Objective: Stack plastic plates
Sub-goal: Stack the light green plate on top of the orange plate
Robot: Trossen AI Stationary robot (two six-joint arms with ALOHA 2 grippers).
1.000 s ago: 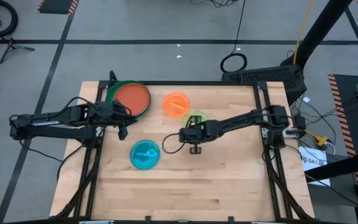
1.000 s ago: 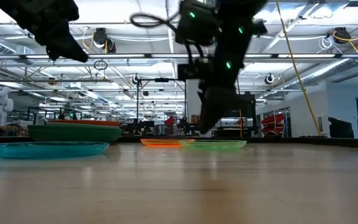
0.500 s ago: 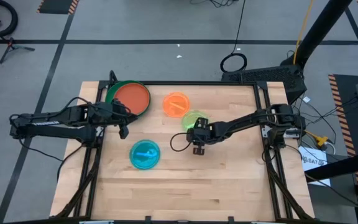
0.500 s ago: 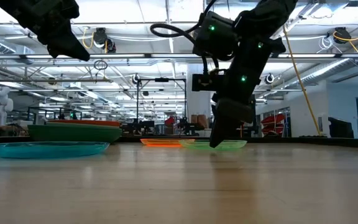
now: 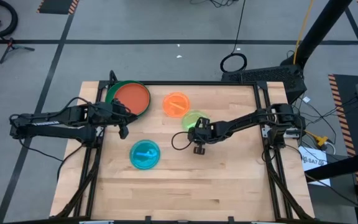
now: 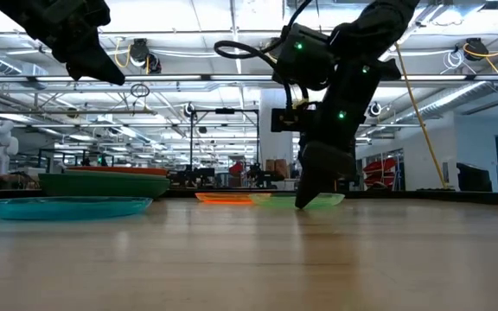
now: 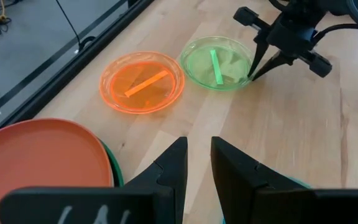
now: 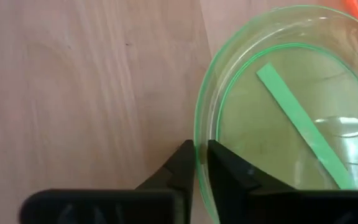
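A lime green plate (image 5: 194, 118) lies on the table beside a translucent orange plate (image 5: 176, 103). A cyan plate (image 5: 145, 154) sits nearer the front. A red-orange plate (image 5: 132, 97) rests on a dark green one (image 5: 112, 93) at the far left. My right gripper (image 8: 201, 155) is down at the lime plate's near rim and shut on it. My left gripper (image 7: 197, 152) hovers open and empty above the table beside the red-orange stack (image 7: 42, 155). My right gripper pinches the lime green plate's rim (image 8: 199, 134) on its near side, one finger inside the plate and one outside. The fingers (image 6: 305, 197) come from above, slanting down. The plate (image 6: 318, 200) lies on the table.
The table's near half and right side (image 5: 229, 180) are bare wood. The orange plate (image 7: 143, 83) touches or nearly touches the lime plate (image 7: 219, 62). Black frame rails (image 5: 263, 118) run along the table's left and right edges.
My right gripper has moved toward the table's right and lowered until its fingertips reach the lime green plate's near rim. The plates have stayed where they were.
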